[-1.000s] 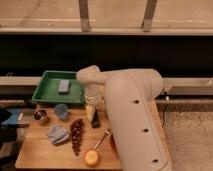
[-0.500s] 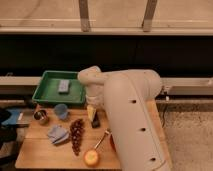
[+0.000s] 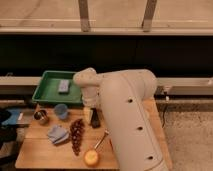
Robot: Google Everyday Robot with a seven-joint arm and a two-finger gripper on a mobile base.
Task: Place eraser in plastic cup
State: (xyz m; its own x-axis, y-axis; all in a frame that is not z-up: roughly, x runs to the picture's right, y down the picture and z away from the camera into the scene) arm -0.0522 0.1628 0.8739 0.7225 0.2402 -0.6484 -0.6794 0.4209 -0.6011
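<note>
The eraser (image 3: 95,119) is a flat black block on the wooden table (image 3: 35,150), just right of centre. My gripper (image 3: 90,115) hangs from the big white arm (image 3: 125,110), pointing down at the table. It is open, with a pale finger (image 3: 88,115) right beside the eraser's left side. I cannot tell whether it touches the block. The plastic cup (image 3: 61,111) is small, light blue and upright. It stands to the left of the gripper, in front of the green tray.
The green tray (image 3: 47,95) at the back left holds a grey-blue block (image 3: 63,86). A small metal cup (image 3: 41,116) stands left of the blue cup. A blue cloth (image 3: 58,134), dark grapes (image 3: 76,134), a slim utensil (image 3: 101,140) and an orange fruit (image 3: 91,158) lie nearer the front.
The arm's wrist has sunk slightly toward the table. The objects on the table have not moved.
</note>
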